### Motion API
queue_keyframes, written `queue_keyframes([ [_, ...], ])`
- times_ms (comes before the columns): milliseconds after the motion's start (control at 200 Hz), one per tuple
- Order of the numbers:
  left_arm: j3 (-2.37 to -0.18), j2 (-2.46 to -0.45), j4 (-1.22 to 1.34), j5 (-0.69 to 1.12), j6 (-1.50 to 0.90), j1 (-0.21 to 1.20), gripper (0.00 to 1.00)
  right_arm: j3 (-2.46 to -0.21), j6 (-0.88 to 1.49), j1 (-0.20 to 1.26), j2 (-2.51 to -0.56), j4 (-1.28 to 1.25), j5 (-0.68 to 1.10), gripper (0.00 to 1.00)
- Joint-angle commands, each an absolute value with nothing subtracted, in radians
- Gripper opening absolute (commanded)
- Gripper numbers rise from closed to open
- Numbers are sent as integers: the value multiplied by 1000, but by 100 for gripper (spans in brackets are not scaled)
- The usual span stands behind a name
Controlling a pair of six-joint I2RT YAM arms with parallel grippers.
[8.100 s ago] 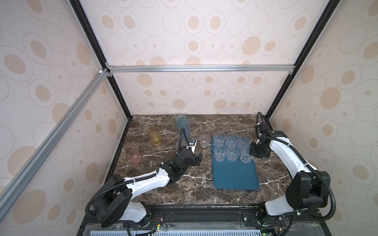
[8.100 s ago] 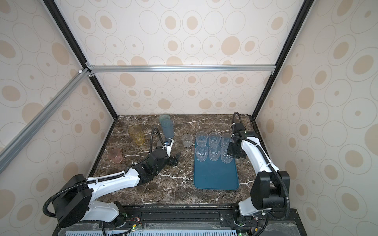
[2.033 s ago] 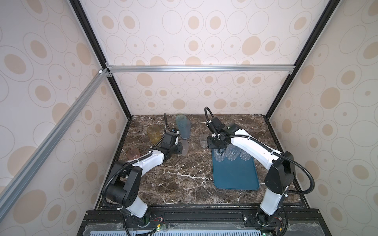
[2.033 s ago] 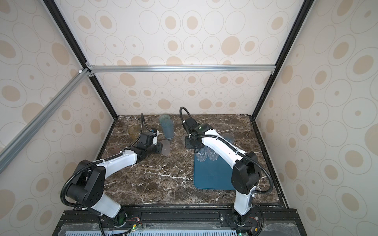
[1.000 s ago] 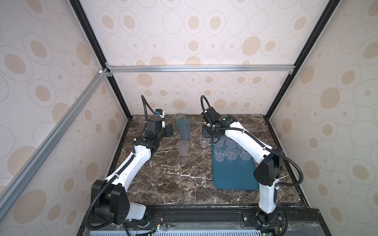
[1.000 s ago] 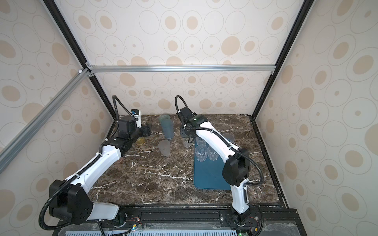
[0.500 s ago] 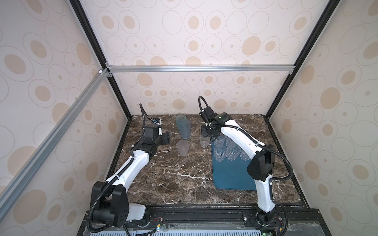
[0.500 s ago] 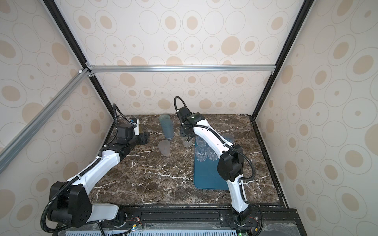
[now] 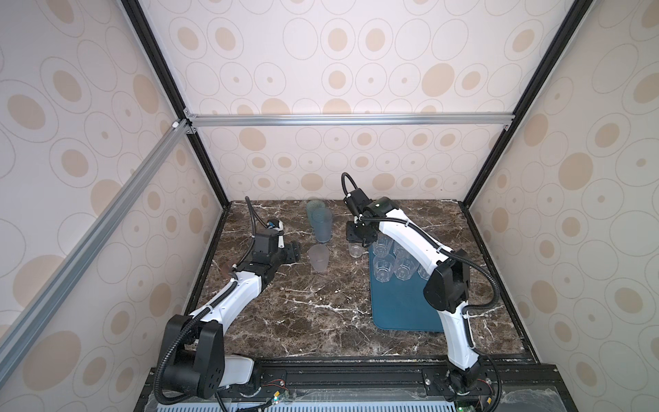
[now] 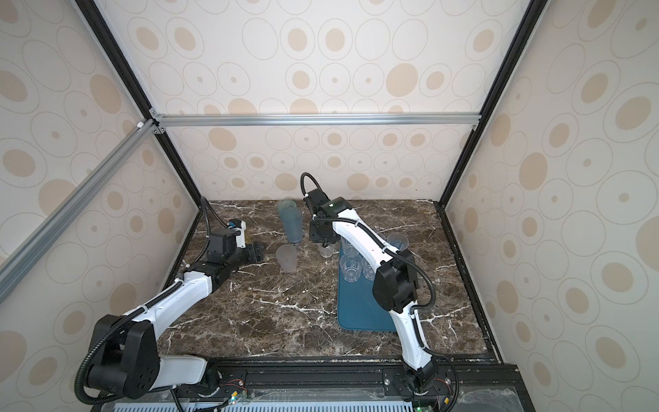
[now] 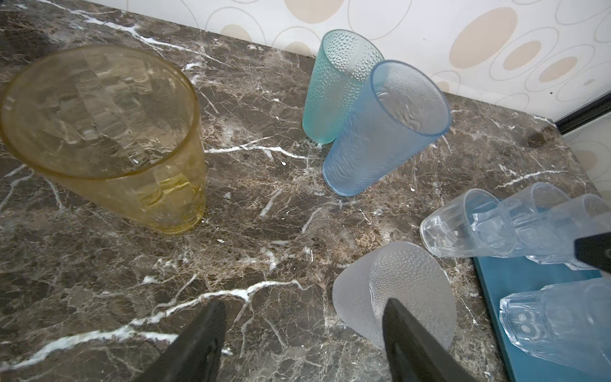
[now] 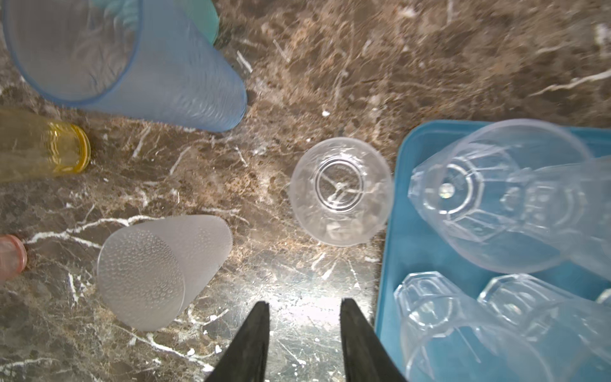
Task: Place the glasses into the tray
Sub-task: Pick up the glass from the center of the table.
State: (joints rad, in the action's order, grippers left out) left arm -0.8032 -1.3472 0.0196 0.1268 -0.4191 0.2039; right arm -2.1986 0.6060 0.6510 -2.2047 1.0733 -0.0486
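Observation:
The dark teal tray (image 9: 403, 310) (image 10: 363, 314) lies at the right with several clear faceted glasses (image 9: 383, 267) standing at its far end. One small clear glass (image 9: 355, 249) (image 12: 340, 191) stands on the marble just left of the tray. My right gripper (image 9: 358, 235) (image 12: 305, 302) hovers over it, open and holding nothing. A frosted glass (image 9: 318, 257) (image 11: 396, 291) stands mid-table. My left gripper (image 9: 294, 251) (image 11: 305, 301) is open and empty just left of it. Behind are a teal glass (image 11: 340, 82) and a blue glass (image 11: 380, 132). An amber glass (image 11: 109, 132) stands at the left.
A small pink glass (image 12: 10, 256) sits near the left wall. The enclosure's walls and black posts close in the marble table (image 9: 303, 321) on three sides. The left arm (image 9: 228, 303) stretches across the left side of the table.
My left gripper has moved left and slightly back, past the frosted glass, toward the amber glass. The right gripper has come from the right side of the tray to over the small clear glass.

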Motion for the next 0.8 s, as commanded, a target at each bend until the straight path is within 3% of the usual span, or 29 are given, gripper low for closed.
queue_keyframes([
  [0, -789, -1370, 70, 159, -468, 209, 75, -2267, 628, 694, -2253, 1121, 19, 42],
  [795, -793, -1366, 45, 129, -434, 209, 75, -2359, 671, 745, -2395, 1057, 144, 46],
])
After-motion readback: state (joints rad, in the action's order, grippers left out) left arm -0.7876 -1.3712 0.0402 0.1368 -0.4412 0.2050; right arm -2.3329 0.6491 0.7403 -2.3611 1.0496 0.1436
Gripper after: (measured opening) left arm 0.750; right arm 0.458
